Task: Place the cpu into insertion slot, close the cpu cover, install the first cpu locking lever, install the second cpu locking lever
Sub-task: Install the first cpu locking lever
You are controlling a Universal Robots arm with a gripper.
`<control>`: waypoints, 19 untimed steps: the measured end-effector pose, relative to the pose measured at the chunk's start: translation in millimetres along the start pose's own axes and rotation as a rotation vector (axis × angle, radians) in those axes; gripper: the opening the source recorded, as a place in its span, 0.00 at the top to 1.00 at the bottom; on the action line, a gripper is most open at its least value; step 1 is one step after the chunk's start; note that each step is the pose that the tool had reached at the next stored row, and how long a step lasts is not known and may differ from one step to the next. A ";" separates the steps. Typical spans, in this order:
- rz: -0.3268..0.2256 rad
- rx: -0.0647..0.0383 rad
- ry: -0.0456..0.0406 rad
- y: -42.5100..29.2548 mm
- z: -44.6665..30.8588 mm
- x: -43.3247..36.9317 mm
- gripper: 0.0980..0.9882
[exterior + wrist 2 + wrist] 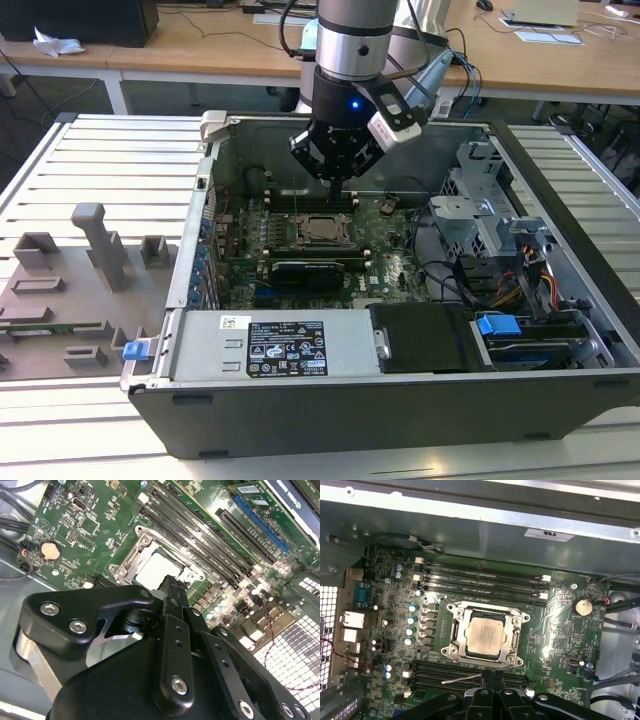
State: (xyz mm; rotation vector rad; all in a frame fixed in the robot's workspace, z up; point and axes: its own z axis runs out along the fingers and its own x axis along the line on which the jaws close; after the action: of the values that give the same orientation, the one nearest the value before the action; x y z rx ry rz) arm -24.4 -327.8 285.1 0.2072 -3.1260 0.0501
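Note:
The cpu (486, 632) lies flat in the insertion slot (449, 651) on the green motherboard, its silver top showing through the window of the cpu cover (470, 611), which lies down over it. A thin metal lever (462, 679) sticks out beside the socket and ends to one side of my fingertips. My gripper (492, 677) is shut, its fingers pressed together with nothing visibly between them, just beside the socket's edge. In the second wrist view the gripper (172, 587) hangs close over the cpu (152, 572). In the exterior view the gripper (335, 185) is inside the open case, above the cpu (322, 228).
Black memory slots (485, 577) run along both sides of the socket. A coin battery (583, 606) sits on the board. The case holds a power supply (280, 345) in front and a drive cage (480, 215) with cables at the exterior view's right. Grey fixtures (90, 250) stand outside.

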 end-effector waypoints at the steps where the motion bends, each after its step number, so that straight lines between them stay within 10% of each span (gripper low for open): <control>1: -0.008 0.000 -0.0002 0.0 0.0 0.0 0.99; 19: -0.122 0.001 -0.0039 0.4 -0.1 1.5 0.99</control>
State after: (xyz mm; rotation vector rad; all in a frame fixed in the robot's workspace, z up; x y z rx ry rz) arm -26.0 -327.7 285.2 0.3982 -3.1095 0.0498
